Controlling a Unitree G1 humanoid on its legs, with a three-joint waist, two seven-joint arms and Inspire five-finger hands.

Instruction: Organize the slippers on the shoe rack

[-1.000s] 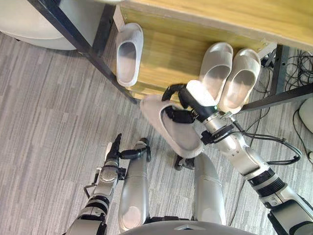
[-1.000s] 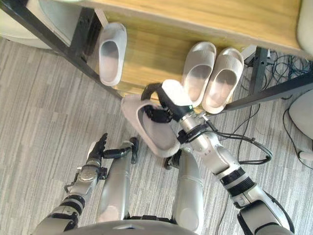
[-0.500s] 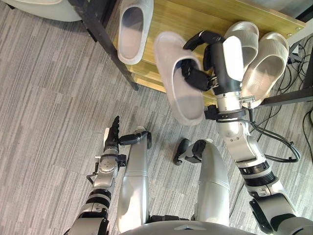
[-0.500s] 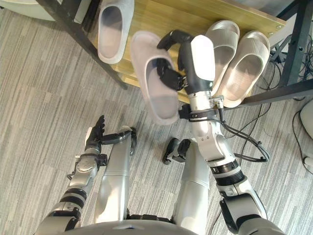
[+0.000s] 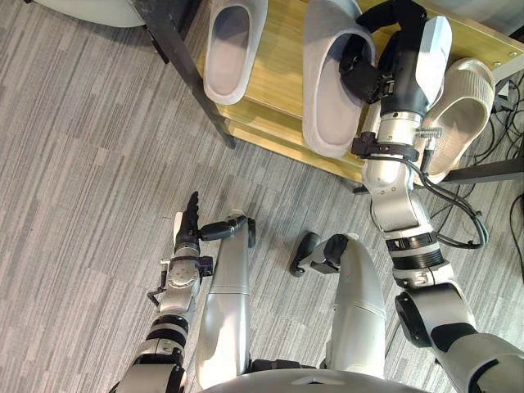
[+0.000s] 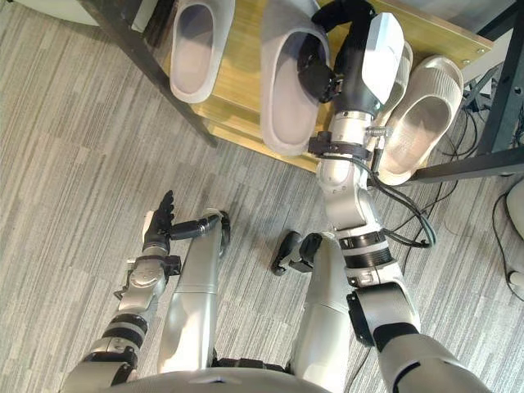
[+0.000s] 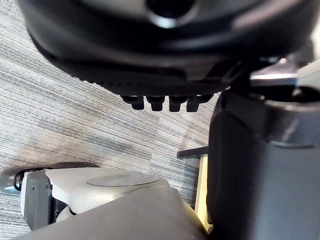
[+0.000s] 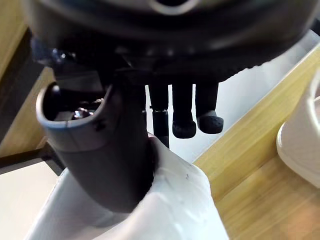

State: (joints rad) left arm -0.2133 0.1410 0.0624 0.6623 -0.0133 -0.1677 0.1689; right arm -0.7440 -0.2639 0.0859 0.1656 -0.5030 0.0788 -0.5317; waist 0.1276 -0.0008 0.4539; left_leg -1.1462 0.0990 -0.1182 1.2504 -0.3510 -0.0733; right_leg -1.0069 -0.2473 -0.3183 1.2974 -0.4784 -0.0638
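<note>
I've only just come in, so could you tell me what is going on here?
The robot's right hand grips a grey slipper and holds it over the shoe rack's wooden shelf, between a lone slipper on the left and a ribbed slipper on the right. The left hand hangs open, idle, low at its side.

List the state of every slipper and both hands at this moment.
Held slipper: gripped, opening up, over the shelf, heel past its front edge.
Lone slipper: lying on the shelf, opening up, untouched.
Paired slippers: side by side on the shelf.
Right hand: curled round the held slipper.
Left hand: fingers straight, holding nothing.
</note>
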